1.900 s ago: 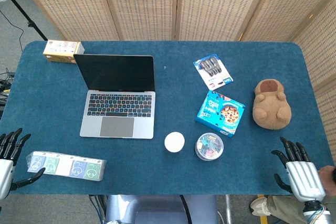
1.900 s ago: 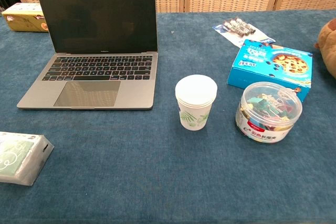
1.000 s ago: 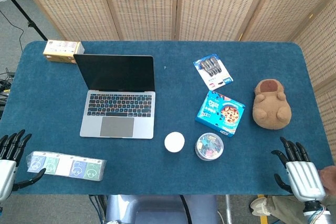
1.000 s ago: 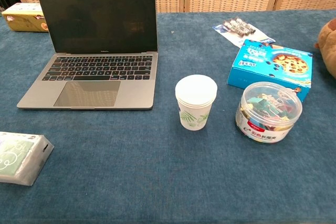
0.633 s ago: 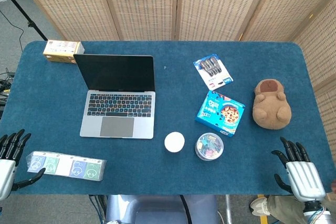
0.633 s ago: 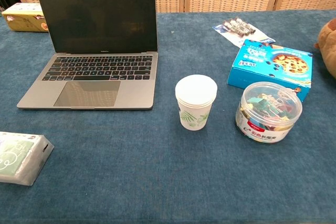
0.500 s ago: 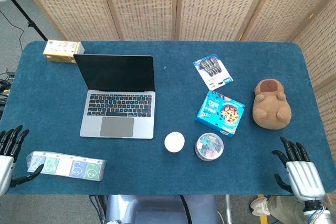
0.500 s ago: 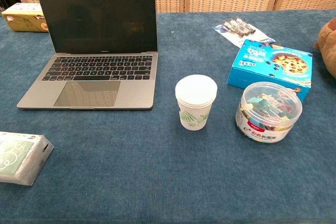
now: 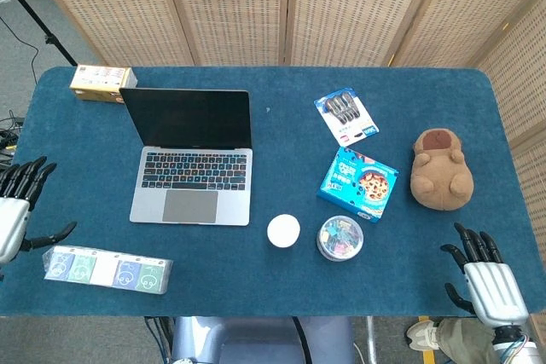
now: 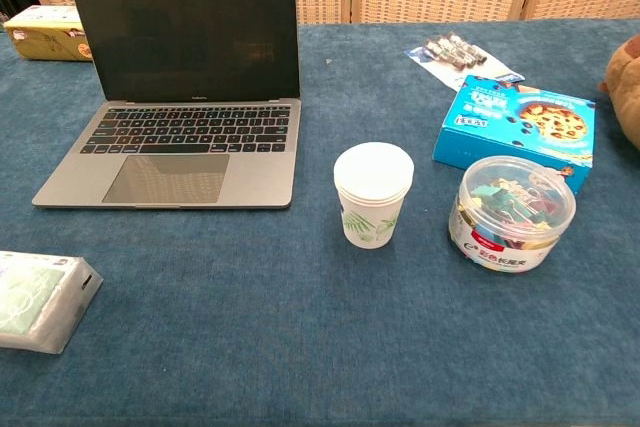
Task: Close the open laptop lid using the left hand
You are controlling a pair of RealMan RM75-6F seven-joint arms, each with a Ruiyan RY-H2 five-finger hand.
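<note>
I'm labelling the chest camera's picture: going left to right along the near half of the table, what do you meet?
Tissue pack → paper cup stack → clear tub of binder clips.

A: Where is everything around the laptop (image 10: pixel 175 97)?

B: It stands open on the blue worktop (image 10: pixel 300 347), screen dark. A yellow box (image 10: pixel 45 32) lies behind its left edge, a wrapped packet (image 10: pixel 40 299) in front of it.

A: And to its right?

B: A stack of paper cups (image 10: pixel 373 194), then a round tub of clips (image 10: pixel 513 213), with a blue box (image 10: pixel 518 119) behind the tub.
</note>
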